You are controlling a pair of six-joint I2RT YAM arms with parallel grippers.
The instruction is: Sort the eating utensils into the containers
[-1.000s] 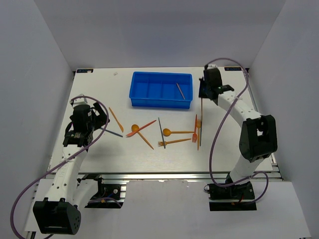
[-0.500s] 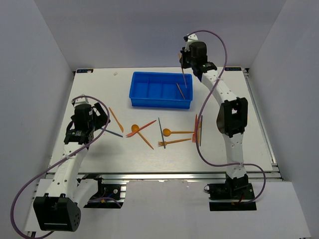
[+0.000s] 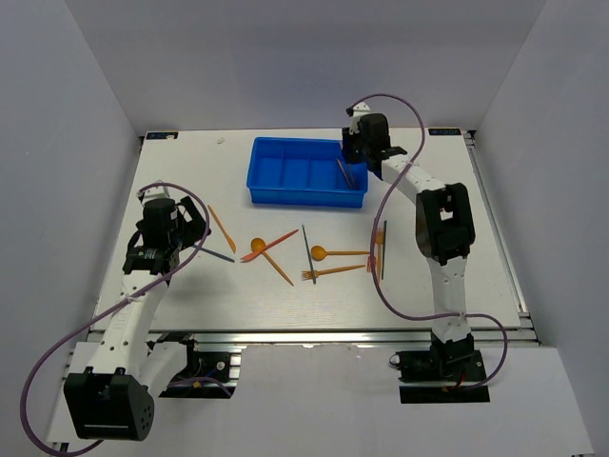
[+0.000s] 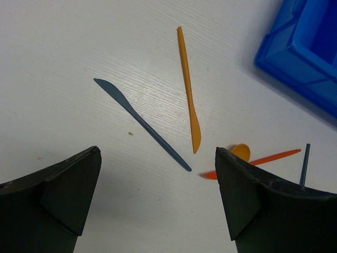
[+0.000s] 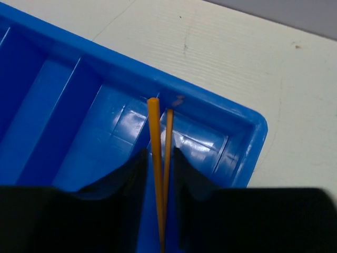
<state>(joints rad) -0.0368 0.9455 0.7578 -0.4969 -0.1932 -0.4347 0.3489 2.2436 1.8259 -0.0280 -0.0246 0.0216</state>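
I am watching the blue tray (image 3: 304,199), and everything here is placed from it. The right gripper (image 5: 159,153) is hanging over its right-end compartment. The left gripper (image 4: 158,152) is waiting well off the tray's left front corner with its jaws spread wide and nothing in them.

The coming move turns on the orange stick (image 5: 156,158). It is sitting between the right jaws, directly above that end compartment. Its long axis is running along the compartment toward the tray's far wall, so it should drop in lengthwise. The jaws are standing slightly apart around it, and I cannot tell whether they are gripping it or letting go. A second, thinner orange stick (image 5: 167,153) is showing just beside it, perhaps lying in the compartment.

A second ago the right arm was off the tray's right end, carrying the stick. The left arm has not moved. It is looking down on a dark blue knife (image 4: 142,124) and an orange knife (image 4: 188,89).
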